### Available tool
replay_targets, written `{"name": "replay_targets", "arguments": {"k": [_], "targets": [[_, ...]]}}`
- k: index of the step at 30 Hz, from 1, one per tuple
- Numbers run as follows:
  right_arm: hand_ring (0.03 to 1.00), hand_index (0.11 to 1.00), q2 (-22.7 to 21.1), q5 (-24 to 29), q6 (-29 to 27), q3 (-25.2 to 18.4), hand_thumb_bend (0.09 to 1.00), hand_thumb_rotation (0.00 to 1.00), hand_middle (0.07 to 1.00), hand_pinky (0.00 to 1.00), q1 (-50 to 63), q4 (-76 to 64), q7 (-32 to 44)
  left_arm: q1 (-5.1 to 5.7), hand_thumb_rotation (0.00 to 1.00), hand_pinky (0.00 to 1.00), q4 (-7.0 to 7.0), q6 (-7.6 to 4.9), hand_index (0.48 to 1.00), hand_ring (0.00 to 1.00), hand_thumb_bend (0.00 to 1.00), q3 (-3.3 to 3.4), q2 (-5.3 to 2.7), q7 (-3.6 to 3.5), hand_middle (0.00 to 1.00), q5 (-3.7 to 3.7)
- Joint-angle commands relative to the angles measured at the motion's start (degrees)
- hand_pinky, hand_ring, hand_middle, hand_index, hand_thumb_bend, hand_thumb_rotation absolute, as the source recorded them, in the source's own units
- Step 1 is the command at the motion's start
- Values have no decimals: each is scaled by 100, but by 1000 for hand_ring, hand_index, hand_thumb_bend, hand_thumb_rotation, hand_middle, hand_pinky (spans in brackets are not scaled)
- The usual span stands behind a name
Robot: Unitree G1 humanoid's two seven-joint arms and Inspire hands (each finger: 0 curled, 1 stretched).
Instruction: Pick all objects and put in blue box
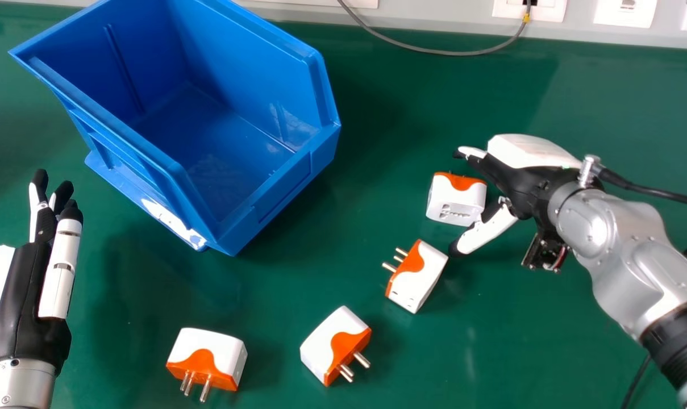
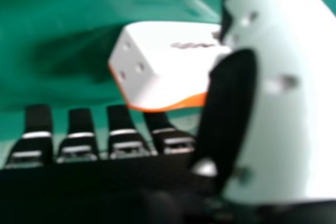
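The green table [image 1: 519, 352] lies beneath both hands. The blue box [image 1: 252, 224] stands between them, nearer the left. The right hand [image 1: 505, 182] is spread, thumb well away from its fingers; the left hand [image 1: 22, 307] has its fingers extended, close together. One white-and-orange adapter [image 1: 454, 199] sits in the right hand's gap, a second adapter [image 1: 423, 278] just beside that thumb's tip, a third adapter [image 1: 326, 341] between the hands, a fourth adapter [image 1: 218, 343] nearer the left.

Green tabletop [image 1: 263, 289], faint sheen; pale wall [image 1: 434, 20] behind, white sockets [image 1: 616, 17], gray cable [image 1: 451, 53] looping down.
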Motion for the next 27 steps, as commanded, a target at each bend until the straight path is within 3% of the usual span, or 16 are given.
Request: {"name": "replay_targets", "arguments": {"k": [1, 7, 12, 15, 22, 27], "targets": [[915, 922, 5, -84, -55, 16, 629, 289, 920, 848, -221, 15, -95, 59, 974, 1000, -162, -12, 1000, 1000, 187, 35, 4, 38, 1000, -31], [899, 898, 110, -228, -150, 143, 628, 287, 901, 837, -353, 302, -258, 92, 957, 1000, -216, -87, 1000, 1000, 198, 13, 8, 36, 1000, 6], [887, 884, 139, -239, -186, 158, 626, 285, 889, 825, -455, 442, -301, 47, 943, 1000, -89, -102, 1000, 1000, 205, 17, 16, 14, 1000, -11], [886, 882, 174, -249, -177, 150, 626, 285, 888, 824, -521, 527, -348, 54, 941, 1000, -135, -39, 1000, 1000, 205, 11, 19, 29, 1000, -5], [880, 879, 243, -255, -198, 163, 617, 280, 881, 819, -645, 703, -423, 68, 935, 1000, -127, -180, 1000, 1000, 225, 4, 16, 29, 1000, 31], [875, 877, 282, -255, -208, 168, 609, 279, 877, 815, -718, 779, -442, 84, 931, 1000, -189, -134, 1000, 1000, 228, -8, 30, 43, 1000, 49]]}}
